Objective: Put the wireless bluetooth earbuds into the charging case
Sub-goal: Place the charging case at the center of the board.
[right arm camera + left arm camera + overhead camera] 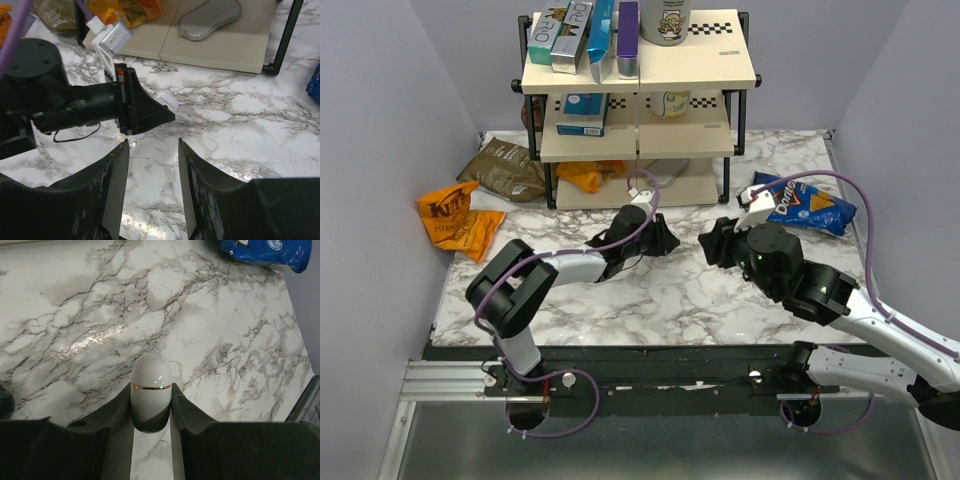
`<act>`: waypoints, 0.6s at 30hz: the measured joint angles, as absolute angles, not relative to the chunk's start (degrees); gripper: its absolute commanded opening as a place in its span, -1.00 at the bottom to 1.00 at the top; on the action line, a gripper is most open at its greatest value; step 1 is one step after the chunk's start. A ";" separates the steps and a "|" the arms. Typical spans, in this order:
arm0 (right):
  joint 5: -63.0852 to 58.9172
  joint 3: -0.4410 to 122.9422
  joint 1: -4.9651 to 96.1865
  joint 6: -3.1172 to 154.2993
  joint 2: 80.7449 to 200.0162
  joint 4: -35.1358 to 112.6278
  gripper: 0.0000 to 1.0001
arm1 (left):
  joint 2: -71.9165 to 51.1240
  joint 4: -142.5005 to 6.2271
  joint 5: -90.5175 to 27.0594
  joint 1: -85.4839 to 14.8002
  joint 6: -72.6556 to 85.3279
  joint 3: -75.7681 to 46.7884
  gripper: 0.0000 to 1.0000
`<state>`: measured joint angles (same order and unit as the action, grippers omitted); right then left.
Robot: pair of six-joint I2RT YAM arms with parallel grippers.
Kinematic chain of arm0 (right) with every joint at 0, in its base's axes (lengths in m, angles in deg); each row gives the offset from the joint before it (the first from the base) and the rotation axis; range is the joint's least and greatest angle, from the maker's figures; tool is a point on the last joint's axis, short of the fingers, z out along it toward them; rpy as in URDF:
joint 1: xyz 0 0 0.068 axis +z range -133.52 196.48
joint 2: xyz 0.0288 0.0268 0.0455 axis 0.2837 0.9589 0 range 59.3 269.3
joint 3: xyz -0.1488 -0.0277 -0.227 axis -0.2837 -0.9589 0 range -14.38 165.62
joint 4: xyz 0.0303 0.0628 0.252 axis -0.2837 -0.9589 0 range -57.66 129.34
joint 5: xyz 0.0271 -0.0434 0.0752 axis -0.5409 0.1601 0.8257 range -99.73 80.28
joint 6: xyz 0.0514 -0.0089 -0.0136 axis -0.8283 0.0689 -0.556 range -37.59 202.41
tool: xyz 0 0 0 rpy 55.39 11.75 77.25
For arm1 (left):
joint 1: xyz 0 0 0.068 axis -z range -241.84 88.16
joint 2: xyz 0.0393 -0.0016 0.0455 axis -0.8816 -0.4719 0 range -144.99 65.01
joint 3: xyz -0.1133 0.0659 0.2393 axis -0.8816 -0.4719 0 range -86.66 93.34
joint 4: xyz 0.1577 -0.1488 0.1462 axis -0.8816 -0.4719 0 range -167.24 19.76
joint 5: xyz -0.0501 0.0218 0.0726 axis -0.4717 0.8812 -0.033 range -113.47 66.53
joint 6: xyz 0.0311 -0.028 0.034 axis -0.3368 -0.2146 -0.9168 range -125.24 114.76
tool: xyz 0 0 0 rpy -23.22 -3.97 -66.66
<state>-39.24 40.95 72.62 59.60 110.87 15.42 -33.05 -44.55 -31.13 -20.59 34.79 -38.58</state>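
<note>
Clamped between the dark fingers of the left gripper [151,397], closest to that wrist's lens, a white capsule-shaped charging case [151,372] with a gold seam is held, lid shut, close to the marble table [75,315], seemingly so that it is steadied and presented to the other arm. Opposite, the right gripper [153,146] is seen with its jaws apart and nothing between them, pointed toward the case, probably so that the lid can be worked open. No earbuds can be made out in any view.

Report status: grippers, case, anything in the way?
Left gripper shut on white case, lid closed. Right gripper open, empty. No earbuds in view. Nothing between grippers.
</note>
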 measured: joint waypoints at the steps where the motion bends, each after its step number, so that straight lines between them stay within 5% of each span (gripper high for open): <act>1: -39.07 40.75 72.62 59.42 110.65 15.59 0.05 | -34.38 -44.22 -31.37 -20.59 35.29 -38.17 -1.00; 8: -38.54 39.61 72.62 58.81 110.00 15.72 0.06 | -41.73 -44.07 -32.11 -20.59 38.20 -36.95 -0.99; 13: -38.54 39.48 72.62 58.68 109.80 15.72 0.06 | -42.95 -43.67 -32.61 -20.91 39.25 -36.29 -0.34; 18: -38.54 39.48 72.62 58.64 109.73 15.72 0.07 | -43.15 -43.74 -33.23 -21.26 39.42 -36.01 -0.07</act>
<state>-38.54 39.48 72.62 58.64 109.73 15.72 -43.15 -43.74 -33.23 -21.26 39.42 -36.01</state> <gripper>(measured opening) 0.529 0.410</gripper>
